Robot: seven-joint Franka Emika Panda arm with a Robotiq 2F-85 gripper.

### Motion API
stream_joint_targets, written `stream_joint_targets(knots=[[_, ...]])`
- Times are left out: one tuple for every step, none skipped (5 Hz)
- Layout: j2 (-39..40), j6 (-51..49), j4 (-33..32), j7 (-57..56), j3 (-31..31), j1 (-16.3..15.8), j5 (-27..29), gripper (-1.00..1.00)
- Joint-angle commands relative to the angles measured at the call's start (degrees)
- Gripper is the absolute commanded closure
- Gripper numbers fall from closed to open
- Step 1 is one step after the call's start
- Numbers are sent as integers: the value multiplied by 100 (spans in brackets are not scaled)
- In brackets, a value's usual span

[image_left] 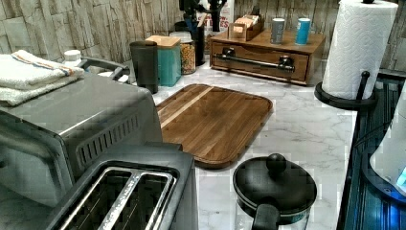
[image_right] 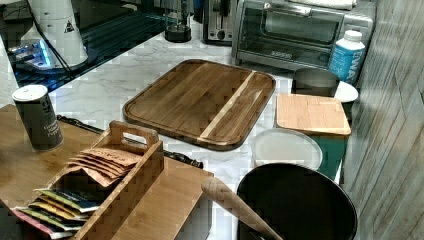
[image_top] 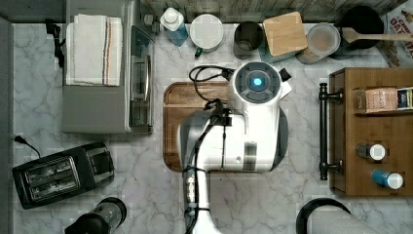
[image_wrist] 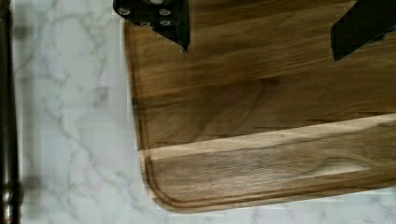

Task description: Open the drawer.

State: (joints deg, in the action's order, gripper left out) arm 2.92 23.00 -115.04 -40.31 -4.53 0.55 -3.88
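Observation:
The drawer (image_top: 341,131) is a brown wooden unit at the top view's right, with a long black bar handle (image_top: 323,131) facing the middle of the counter. In the left view the drawer front (image_left: 261,55) sits flush in its box, handle (image_left: 253,61) across it. The right view has the unit's top (image_right: 20,160) at the bottom left, and a piece of the handle (image_right: 182,159) past its edge. My gripper (image_wrist: 259,28) hangs open above the cutting board (image_wrist: 261,116), its two black fingers (image_wrist: 159,18) wide apart with nothing between them. The handle (image_wrist: 7,116) lies off to one side across bare marble.
My arm (image_top: 243,122) covers the cutting board (image_top: 173,126) mid-counter. A toaster oven (image_top: 104,92), toaster (image_top: 58,175) and kettle (image_top: 97,219) stand at the top view's left. Jars and canisters (image_top: 253,36) line the back. A paper towel roll (image_left: 359,48) stands near the drawer; shakers (image_top: 380,165) and a tea caddy (image_top: 382,100) sit on top.

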Motion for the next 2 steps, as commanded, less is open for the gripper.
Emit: stream_joint_targets(knots=[[119, 1004, 65, -996, -819, 669, -327, -100], [178, 1606, -187, -1387, -893, 751, -376, -100]])
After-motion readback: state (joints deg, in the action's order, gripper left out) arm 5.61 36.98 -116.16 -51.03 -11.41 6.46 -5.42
